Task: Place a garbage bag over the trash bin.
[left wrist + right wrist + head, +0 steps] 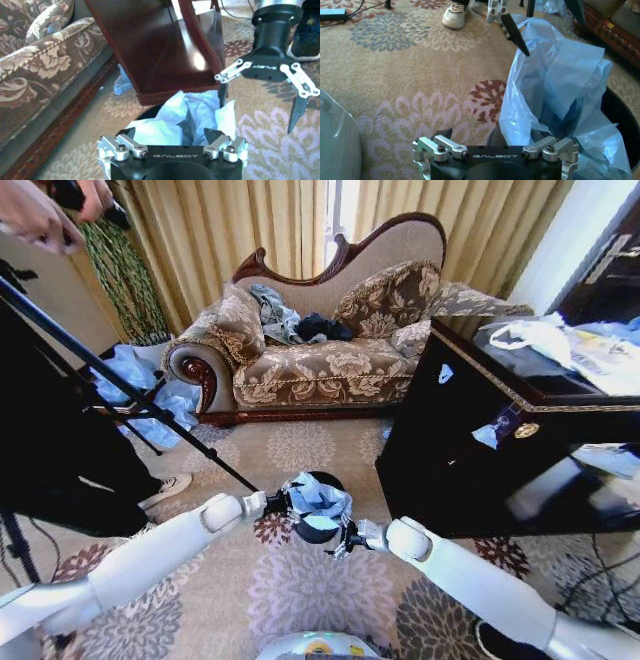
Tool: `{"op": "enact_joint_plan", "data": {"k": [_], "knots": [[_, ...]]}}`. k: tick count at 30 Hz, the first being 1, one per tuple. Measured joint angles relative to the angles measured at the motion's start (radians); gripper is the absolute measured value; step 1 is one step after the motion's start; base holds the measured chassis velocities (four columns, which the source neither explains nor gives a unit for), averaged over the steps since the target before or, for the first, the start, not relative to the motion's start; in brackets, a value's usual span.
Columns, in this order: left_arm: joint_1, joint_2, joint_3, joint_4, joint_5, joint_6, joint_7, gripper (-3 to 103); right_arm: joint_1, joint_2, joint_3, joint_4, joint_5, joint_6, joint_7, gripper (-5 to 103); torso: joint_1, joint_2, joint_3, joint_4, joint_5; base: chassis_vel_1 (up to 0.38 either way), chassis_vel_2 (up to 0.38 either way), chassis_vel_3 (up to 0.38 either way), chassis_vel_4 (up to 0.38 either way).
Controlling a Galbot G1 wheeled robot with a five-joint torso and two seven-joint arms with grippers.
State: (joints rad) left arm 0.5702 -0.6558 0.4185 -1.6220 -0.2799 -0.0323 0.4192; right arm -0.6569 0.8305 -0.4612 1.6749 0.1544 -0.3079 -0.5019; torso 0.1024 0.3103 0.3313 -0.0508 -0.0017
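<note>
Both end effectors, left (283, 502) and right (342, 537), gape beside the garbage bag (318, 498).

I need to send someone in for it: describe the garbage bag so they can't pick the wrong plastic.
Start at the floral sofa and come forward over the carpet to the small black trash bin between the left gripper and right gripper. The garbage bag is the crumpled pale blue plastic bunched in its mouth, unlike the blue heap beside the sofa.

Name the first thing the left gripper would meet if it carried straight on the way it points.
Most likely the garbage bag bunched in the trash bin: it lies directly ahead of the open left gripper. Beyond it hangs the right gripper, though depth is unclear.
</note>
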Motion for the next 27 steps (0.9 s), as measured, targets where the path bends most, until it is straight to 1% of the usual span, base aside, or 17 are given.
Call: {"op": "enact_joint_plan", "data": {"k": [4,7,16,18,19,22,27], "knots": [[-0.003,0.005,-0.031,0.009,-0.014,-0.004,0.004,93,0.0,0.003,-0.003,-0.003,0.0,0.003,0.001,100,0.0,0.0,0.0,0.0,0.0,0.0,0.0,0.0,0.0],[-0.011,0.002,-0.037,0.029,-0.006,-0.012,0.008,93,0.0,0.004,-0.007,-0.004,-0.001,0.004,0.001,100,0.0,0.0,0.0,0.0,0.0,0.0,0.0,0.0,0.0],[-0.043,-0.016,-0.011,0.076,0.038,-0.051,0.033,93,-0.002,0.012,-0.017,-0.004,-0.003,0.005,0.003,100,0.0,0.0,0.0,0.0,0.0001,0.0,0.0,0.0,0.0],[-0.052,-0.033,-0.003,0.095,0.066,-0.066,0.037,93,-0.002,0.013,-0.017,-0.003,-0.002,0.004,0.005,100,0.0,0.0,0.0,0.0,0.0,0.0,0.0,0.0,0.0],[-0.052,-0.033,-0.003,0.095,0.066,-0.066,0.037,93,-0.002,0.013,-0.017,-0.003,-0.002,0.004,0.005,100,0.0,0.0,0.0,0.0,0.0,0.0,0.0,0.0,0.0],[-0.072,-0.058,0.006,0.139,0.125,-0.095,0.045,93,-0.003,0.016,-0.014,-0.003,-0.002,0.004,0.007,100,0.0,0.0,0.0,-0.0001,0.0002,0.0,0.0,0.0,0.0],[-0.092,-0.077,0.011,0.176,0.163,-0.115,0.05,93,-0.003,0.019,-0.011,-0.006,-0.002,0.005,0.009,100,0.0,0.0,0.0,0.0,0.0002,0.0,0.0,0.0,0.0]]}}
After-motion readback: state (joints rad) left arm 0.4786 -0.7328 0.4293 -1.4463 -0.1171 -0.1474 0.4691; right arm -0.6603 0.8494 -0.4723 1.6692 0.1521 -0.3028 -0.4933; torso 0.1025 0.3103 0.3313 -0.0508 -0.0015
